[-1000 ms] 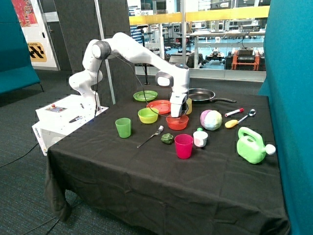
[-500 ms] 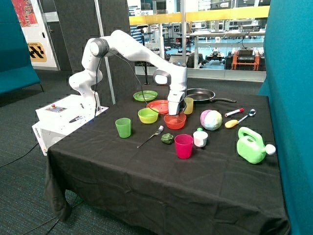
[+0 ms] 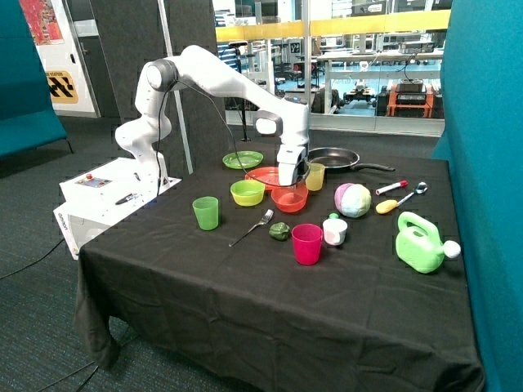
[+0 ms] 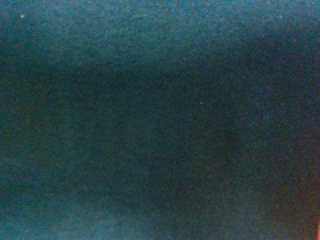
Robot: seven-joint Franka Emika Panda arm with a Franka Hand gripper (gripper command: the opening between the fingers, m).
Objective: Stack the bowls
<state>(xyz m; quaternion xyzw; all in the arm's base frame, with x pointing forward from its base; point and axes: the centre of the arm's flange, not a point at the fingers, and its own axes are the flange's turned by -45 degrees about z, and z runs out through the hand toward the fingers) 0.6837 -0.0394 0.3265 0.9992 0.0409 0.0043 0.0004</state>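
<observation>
The arm reaches out from its base and bends down at the wrist, its tool (image 3: 290, 184) clenched on the orange bowl (image 3: 289, 197), held just above the worktop (image 3: 245, 286) beside the yellow bowl (image 3: 248, 193).

The outside view is evenly lit and sharp from the black table (image 3: 245, 286) back to the windows (image 3: 368, 57) behind it, which are the brightest area. Shadows under things on the table barely show against the dark cloth. The wrist view is a dim, grainy blue-green blur with nothing recognisable.
</observation>
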